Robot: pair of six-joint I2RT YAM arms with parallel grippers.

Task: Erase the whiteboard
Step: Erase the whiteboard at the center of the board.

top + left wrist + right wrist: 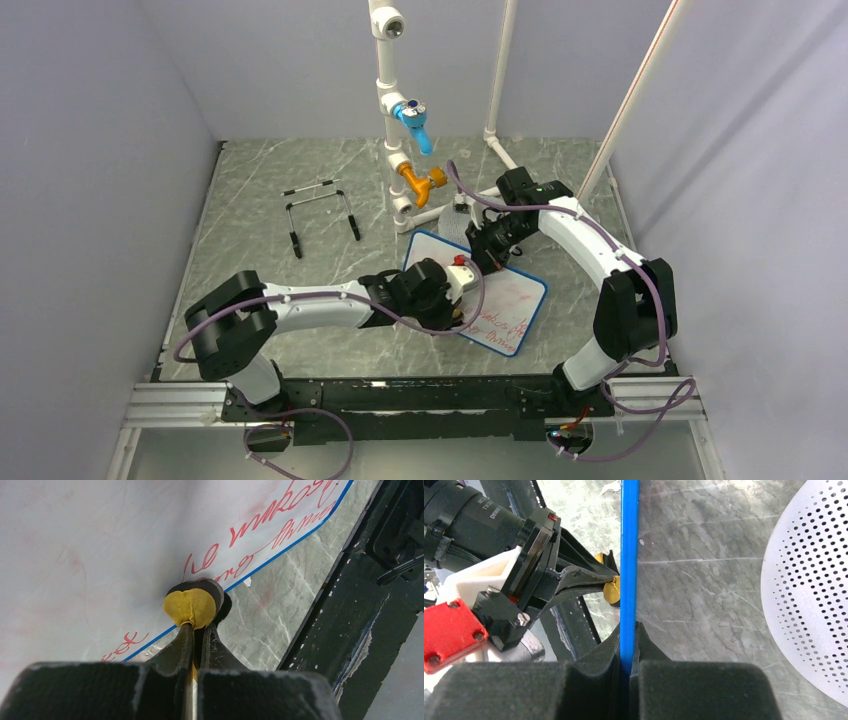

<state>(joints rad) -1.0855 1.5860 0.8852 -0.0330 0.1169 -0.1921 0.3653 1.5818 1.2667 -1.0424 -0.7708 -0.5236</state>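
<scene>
Left tool point(197, 626), clamped on a yellow wad point(191, 607), sits on the whiteboard point(100, 555) beside its edge. Red writing point(280, 515) runs ahead and rightward along that edge. Right tool point(628, 635) pinches the blue frame point(629, 555).

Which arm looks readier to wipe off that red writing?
Left: the left gripper holds a yellow pad on the whiteboard beside the red writing, while the right gripper clamps the blue frame.

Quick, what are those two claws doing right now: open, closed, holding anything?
Left gripper: closed on a small yellow pad.
Right gripper: closed on the blue edge of the whiteboard.
</scene>
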